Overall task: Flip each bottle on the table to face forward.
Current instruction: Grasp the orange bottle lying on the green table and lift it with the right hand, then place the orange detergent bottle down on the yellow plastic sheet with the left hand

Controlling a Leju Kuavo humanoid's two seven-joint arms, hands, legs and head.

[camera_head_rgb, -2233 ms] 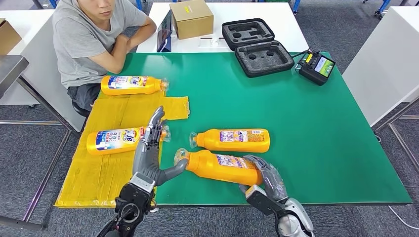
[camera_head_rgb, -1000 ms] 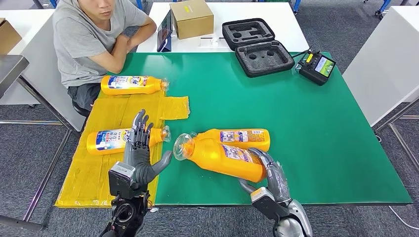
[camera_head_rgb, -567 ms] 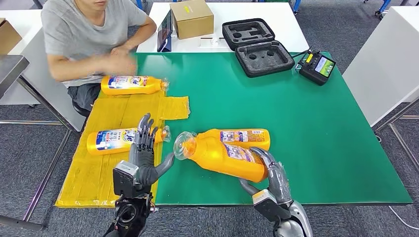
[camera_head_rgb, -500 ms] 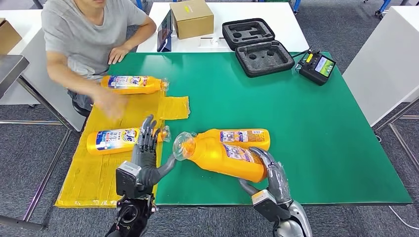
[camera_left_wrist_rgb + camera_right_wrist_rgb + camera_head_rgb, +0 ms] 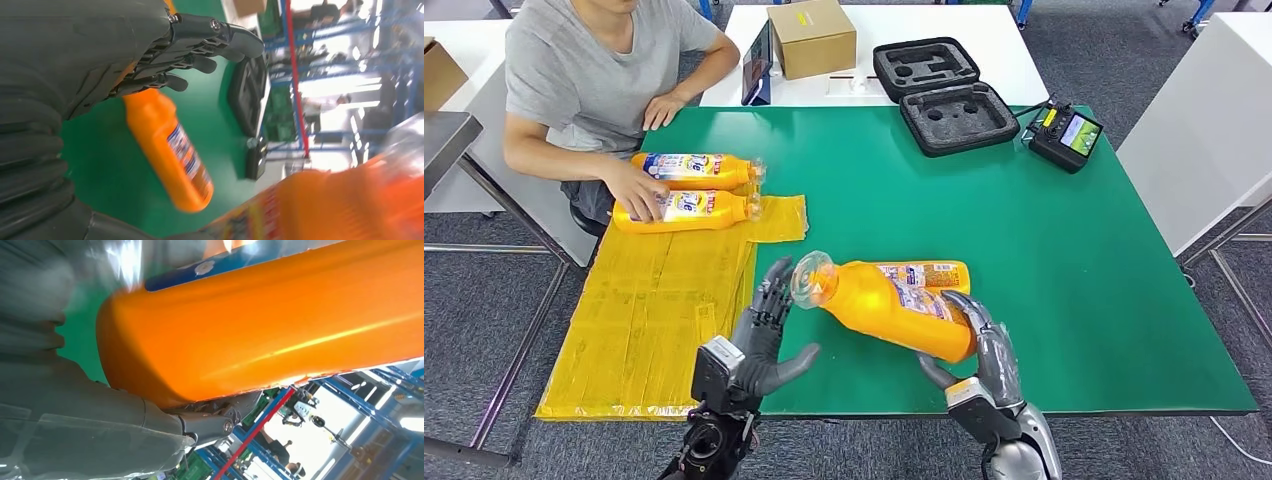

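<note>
The right hand [image 5: 977,345] has its fingers wrapped round the base end of the lifted bottle [image 5: 889,305] and holds it clear of the table, cap end tilted up toward the left; the right wrist view has that orange body pressed right against the palm; the left hand [image 5: 764,335] hangs just beside the cap end with fingers spread and nothing in it, and whether a fingertip brushes the cap I cannot tell. Right behind it, the second bottle [image 5: 924,273] lies flat on the green mat [image 5: 1024,260], small-print label showing, so that one looks not yet turned. Further out, on the yellow sheet [image 5: 649,310], two bottles [image 5: 694,188] lie side by side with their blue front labels up, and the person's hand [image 5: 636,195] rests on the nearer of the pair; by my reckoning that is two done, one mid-flip, one left.

Now the surroundings; the mat covers a big table, with an open black foam case [image 5: 942,95] and a handheld controller [image 5: 1064,135] at its far edge; beyond that a white table carries a cardboard box [image 5: 812,37]; grey carpet lies all round.
</note>
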